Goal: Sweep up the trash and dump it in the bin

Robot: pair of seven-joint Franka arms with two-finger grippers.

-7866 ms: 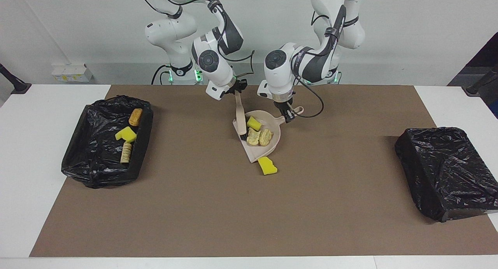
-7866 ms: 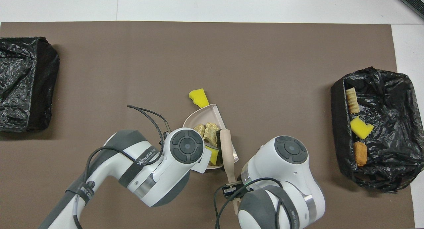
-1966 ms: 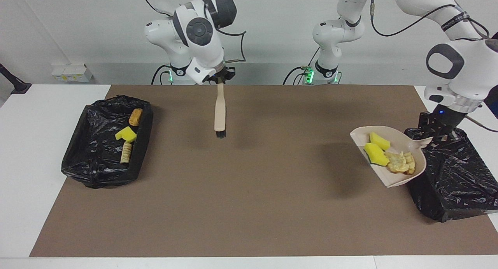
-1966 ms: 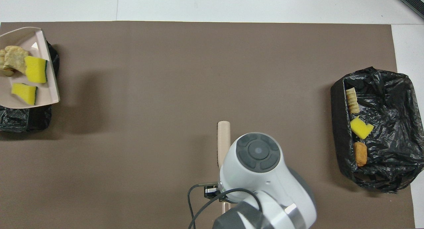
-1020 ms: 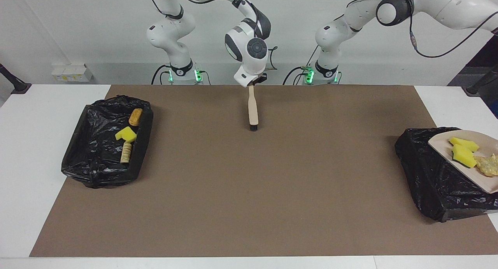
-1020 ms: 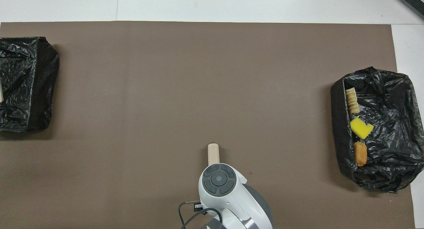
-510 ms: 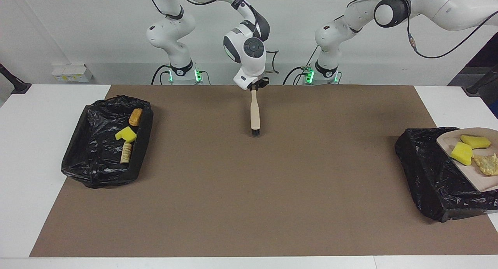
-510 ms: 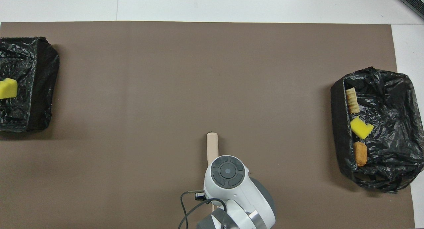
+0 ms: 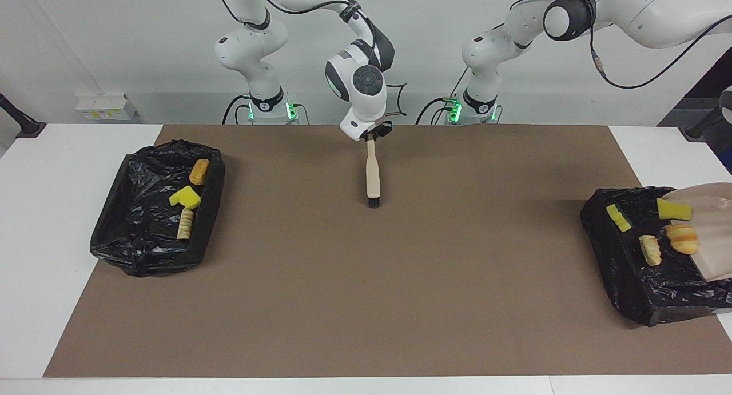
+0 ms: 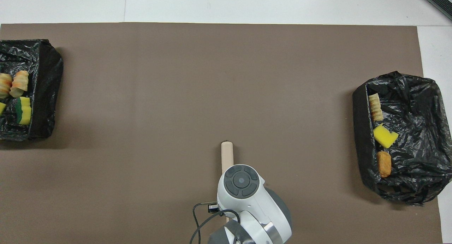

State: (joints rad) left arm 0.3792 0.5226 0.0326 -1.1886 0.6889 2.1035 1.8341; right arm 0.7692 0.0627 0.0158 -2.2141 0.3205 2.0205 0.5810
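Observation:
The beige dustpan (image 9: 715,235) hangs steeply tilted over the black-lined bin (image 9: 617,269) at the left arm's end of the table. My left gripper is out of frame. Trash lies on this bin's lining below the pan's lip: two yellow sponge chunks (image 9: 617,216) (image 9: 673,209) and two bread pieces (image 9: 649,249) (image 9: 682,238). The overhead view shows the same bin (image 10: 46,78) with bread pieces (image 10: 19,83) and a sponge chunk (image 10: 24,110). My right gripper (image 9: 374,133) is over the middle of the mat's edge nearest me, shut on the handle of the beige brush (image 9: 372,175), bristles down.
A second black-lined bin (image 9: 148,252) at the right arm's end holds a sponge chunk (image 9: 184,196) and two bread pieces (image 9: 199,172) (image 9: 186,222). A brown mat (image 9: 366,292) covers the table between the bins.
The dustpan has tipped steeper and the trash has slid off it onto the bin's lining. The right gripper with the brush has barely shifted.

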